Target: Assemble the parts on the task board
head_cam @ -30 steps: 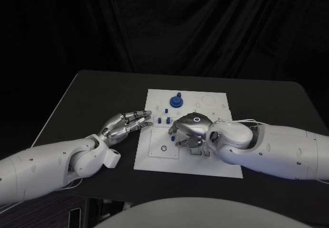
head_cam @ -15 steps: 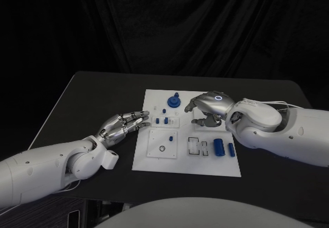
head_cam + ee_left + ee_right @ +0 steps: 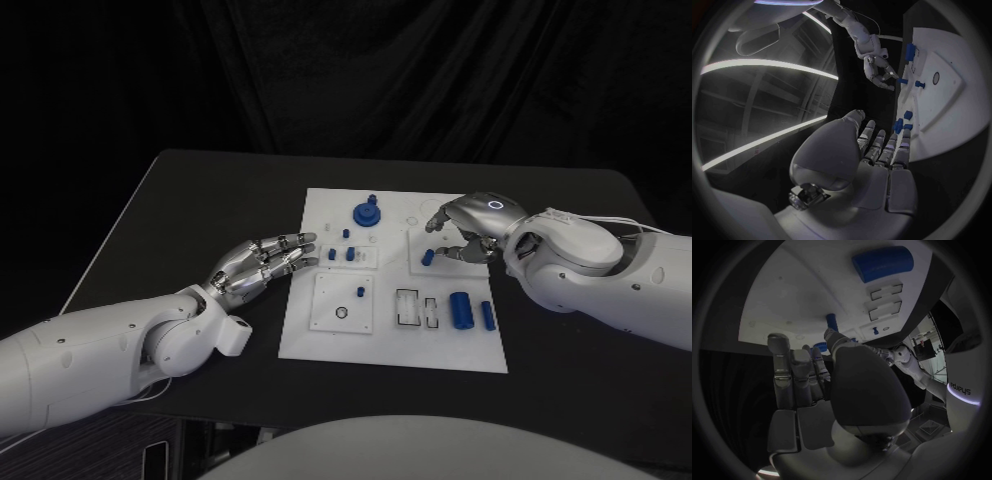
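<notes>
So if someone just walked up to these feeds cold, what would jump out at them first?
Probably the white task board glowing against the black table, dotted with small blue parts. Next, the right hand over the board's far right area, its fingertips right by a small blue peg; whether it pinches the peg I cannot tell. The left hand sits at the board's left edge, fingers apart and holding nothing.

Dim scene against black drapes. The task board (image 3: 397, 340) glares white. Wrist views bend strongly at their rims.
</notes>
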You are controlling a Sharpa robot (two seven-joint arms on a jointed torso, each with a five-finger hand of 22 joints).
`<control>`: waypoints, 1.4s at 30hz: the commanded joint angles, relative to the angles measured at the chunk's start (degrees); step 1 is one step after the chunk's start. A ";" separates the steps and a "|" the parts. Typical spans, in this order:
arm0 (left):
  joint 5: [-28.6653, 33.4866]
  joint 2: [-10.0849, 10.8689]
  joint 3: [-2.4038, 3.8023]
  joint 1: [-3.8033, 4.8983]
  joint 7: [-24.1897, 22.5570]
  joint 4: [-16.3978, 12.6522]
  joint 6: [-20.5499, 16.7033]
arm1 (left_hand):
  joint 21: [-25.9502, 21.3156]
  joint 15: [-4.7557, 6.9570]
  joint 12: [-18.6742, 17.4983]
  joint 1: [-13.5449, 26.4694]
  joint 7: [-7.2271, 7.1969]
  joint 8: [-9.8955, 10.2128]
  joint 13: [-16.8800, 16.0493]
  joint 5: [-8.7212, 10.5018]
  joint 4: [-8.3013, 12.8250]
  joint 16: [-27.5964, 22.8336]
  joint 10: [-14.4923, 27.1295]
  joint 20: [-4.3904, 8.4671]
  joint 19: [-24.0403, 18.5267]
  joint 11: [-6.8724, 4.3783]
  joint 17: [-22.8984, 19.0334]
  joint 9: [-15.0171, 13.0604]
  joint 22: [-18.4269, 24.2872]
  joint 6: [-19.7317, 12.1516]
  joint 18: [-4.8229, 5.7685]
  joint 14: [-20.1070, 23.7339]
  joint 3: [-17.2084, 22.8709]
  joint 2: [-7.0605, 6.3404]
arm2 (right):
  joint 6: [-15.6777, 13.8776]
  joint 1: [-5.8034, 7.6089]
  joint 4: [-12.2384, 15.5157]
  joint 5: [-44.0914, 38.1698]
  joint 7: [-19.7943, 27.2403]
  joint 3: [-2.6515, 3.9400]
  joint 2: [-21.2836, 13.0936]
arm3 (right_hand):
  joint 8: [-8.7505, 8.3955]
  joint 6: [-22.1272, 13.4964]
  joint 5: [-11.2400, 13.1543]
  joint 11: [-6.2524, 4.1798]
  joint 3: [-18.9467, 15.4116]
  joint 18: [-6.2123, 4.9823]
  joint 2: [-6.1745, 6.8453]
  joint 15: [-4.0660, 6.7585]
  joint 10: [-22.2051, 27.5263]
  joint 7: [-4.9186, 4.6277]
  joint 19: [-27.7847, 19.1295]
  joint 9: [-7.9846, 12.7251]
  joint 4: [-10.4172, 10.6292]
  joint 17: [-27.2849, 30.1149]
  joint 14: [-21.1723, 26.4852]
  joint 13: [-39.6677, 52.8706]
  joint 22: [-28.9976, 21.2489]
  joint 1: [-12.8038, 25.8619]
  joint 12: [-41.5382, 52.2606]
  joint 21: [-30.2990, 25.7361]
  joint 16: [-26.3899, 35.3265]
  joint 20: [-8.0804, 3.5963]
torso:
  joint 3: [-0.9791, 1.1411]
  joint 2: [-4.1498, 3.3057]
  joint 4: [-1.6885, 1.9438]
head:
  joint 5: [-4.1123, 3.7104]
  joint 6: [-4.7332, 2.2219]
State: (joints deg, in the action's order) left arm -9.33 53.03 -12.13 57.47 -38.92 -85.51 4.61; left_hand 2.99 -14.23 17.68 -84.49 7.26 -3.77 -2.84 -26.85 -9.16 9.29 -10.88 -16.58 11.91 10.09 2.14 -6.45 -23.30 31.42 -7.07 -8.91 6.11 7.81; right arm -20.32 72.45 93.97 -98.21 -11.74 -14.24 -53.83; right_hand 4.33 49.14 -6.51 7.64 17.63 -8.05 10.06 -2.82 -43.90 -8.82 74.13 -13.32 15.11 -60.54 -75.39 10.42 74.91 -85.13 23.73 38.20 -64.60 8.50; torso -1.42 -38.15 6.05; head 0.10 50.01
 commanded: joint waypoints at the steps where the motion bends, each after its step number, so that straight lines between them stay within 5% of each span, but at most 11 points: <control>1: 0.32 -0.18 0.05 -0.09 -5.05 -0.10 0.19 | -0.19 0.04 -0.20 0.47 -0.04 0.03 0.07 -0.06 0.17 -0.21 0.06 -0.09 -0.24 0.38 -0.10 0.10 0.05 -0.14 0.81 0.47 0.22 0.29 | -0.89 -0.59 -0.29 1.47 -1.06 0.01 0.09 | 0.18 0.41 0.67 0.00 -0.13 -0.29 -0.10 -0.01 -0.49 -0.04 0.38 0.20 0.39 -0.05 -0.47 -0.07 3.82 0.72 -0.15 0.15 -0.26 0.03 | 0.07 -0.11 0.05 | -0.06 -0.01; 8: 0.32 -0.32 0.05 -0.11 -5.07 -0.08 0.31 | -0.18 -0.02 -0.24 0.52 -0.21 0.07 0.08 -0.10 0.17 -0.21 0.18 -0.11 -0.24 0.45 -0.10 0.15 0.11 -0.31 0.81 0.51 0.30 0.39 | -0.28 -1.33 -0.30 1.73 -0.85 0.00 0.19 | 0.23 0.65 1.08 -0.16 -0.20 -0.27 -0.20 0.12 -1.31 -0.05 0.62 0.64 0.54 -0.03 -0.59 -0.19 3.87 0.41 0.00 0.28 -0.33 -0.05 | 0.10 -0.05 0.08 | -0.17 -0.01; 10: 0.32 -0.34 0.05 -0.12 -5.07 -0.09 0.34 | -0.18 -0.02 -0.24 0.52 -0.21 0.07 0.08 -0.10 0.17 -0.21 0.18 -0.11 -0.24 0.45 -0.10 0.15 0.11 -0.31 0.81 0.51 0.30 0.39 | 0.04 -1.45 -0.29 1.75 -0.85 0.00 0.22 | 0.22 0.71 0.18 -0.20 -0.04 -0.28 -0.27 0.17 -1.50 -0.10 0.67 0.85 0.37 0.04 -0.60 -0.30 3.87 -0.03 -0.06 0.21 -0.29 -0.12 | 0.12 -0.13 0.07 | -0.12 -0.01; 12: 0.32 -0.35 0.05 -0.12 -5.06 -0.11 0.36 | -0.18 -0.02 -0.24 0.52 -0.21 0.07 0.08 -0.10 0.17 -0.21 0.18 -0.11 -0.24 0.45 -0.10 0.15 0.11 -0.31 0.81 0.51 0.30 0.39 | 0.43 -1.58 -0.31 1.77 -0.83 0.00 0.29 | 0.06 0.56 -3.45 -0.23 1.14 -0.30 -0.30 0.28 -1.82 -0.04 0.70 1.34 -0.81 0.25 -0.48 -0.63 3.90 -1.96 -0.38 0.01 -0.11 -0.28 | 0.16 -0.13 0.02 | -0.06 -0.01; 22: 0.32 -0.32 0.05 -0.16 -4.95 -0.20 0.48 | -0.16 -0.08 -0.25 0.60 -0.28 0.07 0.08 -0.13 0.12 -0.15 0.26 -0.14 -0.23 0.48 -0.08 0.15 0.14 -0.29 0.83 0.48 0.36 0.50 | 0.40 -2.41 -0.86 1.80 0.14 0.01 1.36 | 0.05 0.60 -1.75 -0.33 2.23 -0.27 -0.04 0.36 -3.03 -0.14 0.76 2.11 -1.17 0.48 -0.40 -1.08 3.99 -2.36 -0.63 -0.03 0.05 -0.36 | 0.10 -0.06 -0.01 | -0.02 -0.01; 33: 0.32 -0.34 0.05 -0.20 -4.67 -0.20 0.62 | -0.11 -0.22 -0.15 0.72 0.37 -0.07 0.08 -0.15 0.19 -0.03 0.37 -0.16 -0.16 0.06 -0.07 0.10 0.27 0.17 0.93 0.43 0.61 0.68 | -1.00 -2.62 -0.89 1.80 1.32 0.02 2.03 | 1.92 3.94 -0.45 -1.86 4.21 0.09 0.25 1.60 -9.22 0.24 2.19 1.68 -0.78 -0.71 -1.80 -0.80 4.62 -2.09 0.68 2.78 -1.22 -1.35 | 0.12 -0.03 -0.08 | -0.03 -0.01; 42: 0.32 -0.43 0.05 -0.26 -4.52 -0.17 0.85 | -0.11 -0.27 -0.12 0.73 0.96 -0.22 0.08 -0.13 0.36 -0.06 0.48 -0.16 -0.21 -0.32 -0.08 0.05 0.55 0.58 1.00 0.54 0.85 0.74 | -3.72 -2.72 -0.80 1.80 2.11 0.03 2.14 | 5.70 10.45 -0.78 -3.72 5.82 0.77 -0.42 3.17 -15.21 1.34 4.22 -0.80 -2.32 -2.74 -3.85 0.29 5.60 -3.69 2.29 7.49 -3.08 -2.83 | 0.09 -0.06 0.01 | 0.01 -0.01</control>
State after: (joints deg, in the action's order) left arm -9.32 52.66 -12.12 57.32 -38.92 -85.53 4.72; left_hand 2.99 -14.43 17.68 -83.97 7.79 -3.77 -2.84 -26.85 -8.75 9.30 -10.46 -16.58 11.92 10.07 2.14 -6.36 -22.79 31.94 -7.08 -8.71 6.53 8.33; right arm -21.47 69.84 93.06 -96.27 -10.50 -14.24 -51.69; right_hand 9.84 59.28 -7.05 3.90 23.26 -8.04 9.56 0.37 -58.82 -7.55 77.83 -13.91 12.96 -63.22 -78.99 10.68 74.93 -88.16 25.79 45.55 -67.44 5.62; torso -1.30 -38.19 6.03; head 0.02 50.01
